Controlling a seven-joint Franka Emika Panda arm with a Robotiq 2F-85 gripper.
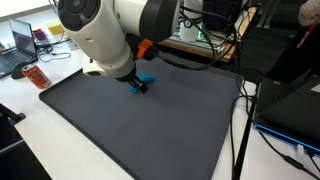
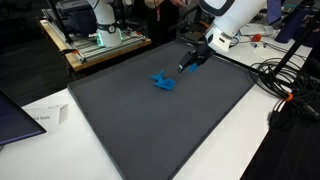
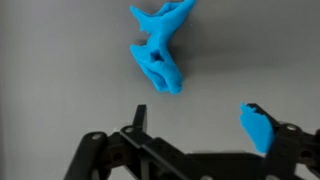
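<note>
In an exterior view the tool (image 1: 138,86), upper centre, part-hides the blue object (image 1: 148,79) on the grey mat (image 1: 150,130). In an exterior view the blue object (image 2: 162,81) lies just lower-left of the tool (image 2: 188,66). In the wrist view the blue object (image 3: 162,45) sits top centre, its long axis near upright, above the wide-open tool (image 3: 198,125).

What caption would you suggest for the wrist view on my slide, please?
Open tool facing a twisted blue object that lies apart from it on the grey mat.

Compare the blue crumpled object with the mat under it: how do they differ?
The blue crumpled object is bright blue; the mat is dark grey. The object is small and bunched into folds; the mat is large and lies flat. Neither is held by the open end effector.
</note>
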